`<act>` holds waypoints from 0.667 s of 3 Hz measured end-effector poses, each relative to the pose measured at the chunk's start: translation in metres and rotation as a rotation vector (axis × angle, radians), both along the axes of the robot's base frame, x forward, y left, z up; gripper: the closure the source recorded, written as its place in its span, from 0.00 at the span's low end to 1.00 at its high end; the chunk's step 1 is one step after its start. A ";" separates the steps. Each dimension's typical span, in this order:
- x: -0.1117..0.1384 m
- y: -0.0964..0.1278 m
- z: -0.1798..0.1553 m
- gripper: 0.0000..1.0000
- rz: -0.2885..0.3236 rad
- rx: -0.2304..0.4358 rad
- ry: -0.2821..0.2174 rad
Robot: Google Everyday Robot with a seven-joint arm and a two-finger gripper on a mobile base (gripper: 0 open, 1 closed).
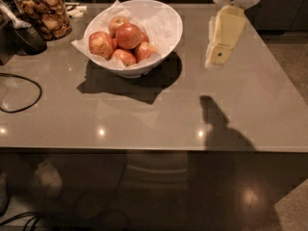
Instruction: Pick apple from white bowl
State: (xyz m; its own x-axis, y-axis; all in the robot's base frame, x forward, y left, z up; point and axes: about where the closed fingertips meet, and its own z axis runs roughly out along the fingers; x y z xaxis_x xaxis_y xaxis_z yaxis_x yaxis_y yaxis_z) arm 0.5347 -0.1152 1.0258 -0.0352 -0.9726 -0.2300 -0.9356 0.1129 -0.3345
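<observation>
The white bowl (144, 70) stands on the grey table at the back left, lined with crinkled white paper that sticks out past the rim. It holds several apples. The deep-red glossy apple (129, 35) lies on top in the middle. A red apple with a yellowish blotch (100, 44) lies to its left, and a paler apple (117, 23) lies behind it. My gripper (215, 60) is cream-coloured, hangs from the white arm at the top right, and points down above the table. It is to the right of the bowl, apart from it, and holds nothing.
A glass jar of brown snacks (45, 13) stands at the back left. A dark utensil holder (26, 36) is beside it. A black cable (21, 93) loops on the table's left. The table's front edge (154, 150) runs across the middle, and its right edge is near the gripper.
</observation>
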 end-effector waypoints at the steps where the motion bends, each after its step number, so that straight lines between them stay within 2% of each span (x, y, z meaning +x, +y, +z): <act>1: 0.000 0.000 0.000 0.00 0.000 0.000 0.000; 2: 0.020 0.018 -0.002 0.00 -0.002 0.028 0.004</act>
